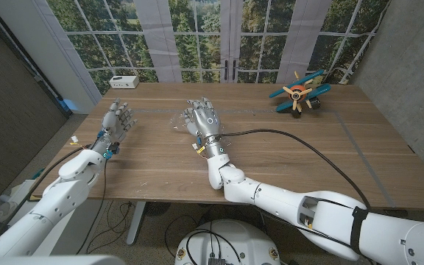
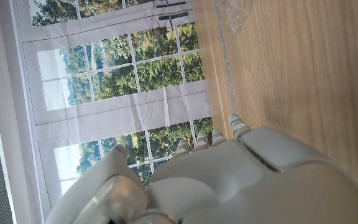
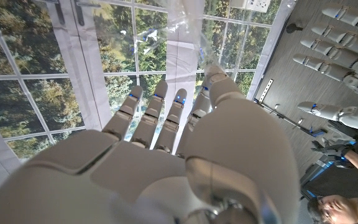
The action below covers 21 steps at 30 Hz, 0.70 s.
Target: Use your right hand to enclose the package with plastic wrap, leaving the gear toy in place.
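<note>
**No readable text in any view**

I can't read a single word, label, brand, number or sign from my end. The white box [image 1: 124, 81] at the far edge of the wooden table [image 1: 285, 158] has dark marks on its front face, too small to make out. The toy plane [image 1: 298, 92], well to the right of that box, carries colour only, no lettering I can resolve. The robot's shells show no printed marks in either wrist view.
</note>
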Available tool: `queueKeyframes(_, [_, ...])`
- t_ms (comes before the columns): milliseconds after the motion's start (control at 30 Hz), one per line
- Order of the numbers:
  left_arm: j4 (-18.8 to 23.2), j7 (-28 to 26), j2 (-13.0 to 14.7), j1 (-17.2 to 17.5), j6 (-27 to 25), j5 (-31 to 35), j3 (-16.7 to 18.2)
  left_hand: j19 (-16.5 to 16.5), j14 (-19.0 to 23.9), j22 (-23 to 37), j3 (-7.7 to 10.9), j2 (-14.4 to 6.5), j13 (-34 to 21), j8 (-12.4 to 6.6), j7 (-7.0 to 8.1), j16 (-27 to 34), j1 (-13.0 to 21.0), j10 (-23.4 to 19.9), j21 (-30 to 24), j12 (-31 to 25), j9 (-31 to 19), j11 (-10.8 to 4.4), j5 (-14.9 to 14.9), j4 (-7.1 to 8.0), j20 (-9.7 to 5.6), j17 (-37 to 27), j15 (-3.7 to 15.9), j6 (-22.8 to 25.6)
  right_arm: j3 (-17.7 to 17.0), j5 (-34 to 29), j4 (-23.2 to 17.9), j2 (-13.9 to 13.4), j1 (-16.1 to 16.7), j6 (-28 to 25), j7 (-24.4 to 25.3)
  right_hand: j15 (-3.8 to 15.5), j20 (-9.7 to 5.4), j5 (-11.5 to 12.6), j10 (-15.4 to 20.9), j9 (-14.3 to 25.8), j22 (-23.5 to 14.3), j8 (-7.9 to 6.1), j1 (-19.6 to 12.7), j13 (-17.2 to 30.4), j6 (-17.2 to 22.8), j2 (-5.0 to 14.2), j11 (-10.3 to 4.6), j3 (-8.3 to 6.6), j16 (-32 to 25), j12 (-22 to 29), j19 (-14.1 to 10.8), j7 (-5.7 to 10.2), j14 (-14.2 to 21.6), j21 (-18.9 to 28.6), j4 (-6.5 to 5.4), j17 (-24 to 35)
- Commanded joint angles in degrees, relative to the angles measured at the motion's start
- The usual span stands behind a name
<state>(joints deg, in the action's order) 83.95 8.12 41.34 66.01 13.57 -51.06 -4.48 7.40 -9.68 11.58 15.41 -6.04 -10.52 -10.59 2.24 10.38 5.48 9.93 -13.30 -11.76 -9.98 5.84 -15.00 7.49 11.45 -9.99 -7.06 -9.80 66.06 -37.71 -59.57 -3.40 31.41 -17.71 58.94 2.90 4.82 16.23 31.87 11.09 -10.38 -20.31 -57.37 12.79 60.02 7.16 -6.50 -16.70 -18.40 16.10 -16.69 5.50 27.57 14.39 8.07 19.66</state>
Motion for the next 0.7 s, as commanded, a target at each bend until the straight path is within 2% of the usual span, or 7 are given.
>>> queueKeyframes(33, [-0.9, 0.68, 0.04, -1.22, -0.3, 0.1, -0.77, 0.11, -4.39, 0.22, 0.34, -0.54, -0.24, -0.09, 0.52, 0.21, 0.49, 4.58, 0.08, 0.03, -0.23, 0.42, 0.38, -0.35, 0.39, -0.16, -0.5, -3.34, -1.09, 2.92, 1.88, 1.37, -1.28, -2.37, -2.84, 6.97, 0.32, -0.16, 0.56, 0.1, -0.19, 0.16, 0.48, 0.08, -0.09, 0.39, 0.24, -0.5, -0.02, -0.2, -0.48, -0.22, 0.67, -0.03, -0.13, 0.12])
queueKeyframes(267, [-1.26, 1.05, 0.06, -1.9, -0.66, 0.12, -1.29, 0.09, -4.29, 0.22, 0.39, -0.57, -0.24, -0.08, 0.51, 0.24, 0.54, 4.58, 0.07, 0.03, -0.23, 0.38, 0.42, -0.37, 0.37, -0.16, -0.57, -3.37, -0.79, 4.49, 6.65, 2.83, -3.02, -2.34, -3.1, 7.17, 0.23, -0.35, 1.03, 0.13, -0.2, 0.23, 0.27, 0.16, -0.16, 0.49, 0.33, -0.48, -0.4, -0.1, -1.04, -0.5, 0.93, 0.12, -0.02, 0.45])
queueKeyframes(700, [-0.42, 0.34, 0.38, -1.71, -0.85, 0.31, -1.33, -0.02, -4.12, 0.22, 0.45, -0.59, -0.25, -0.08, 0.51, 0.28, 0.59, 4.55, 0.02, 0.02, -0.23, 0.31, 0.49, -0.4, 0.43, -0.16, -0.7, -3.39, -1.36, 8.99, 12.07, 4.32, -4.69, -2.16, -4.12, 7.43, -0.08, -0.63, 1.61, 0.18, -0.22, 0.25, -0.07, 0.22, -0.01, 0.53, 0.36, -0.69, -0.81, -0.08, -1.88, -0.86, 1.9, 0.32, 0.17, 0.59])
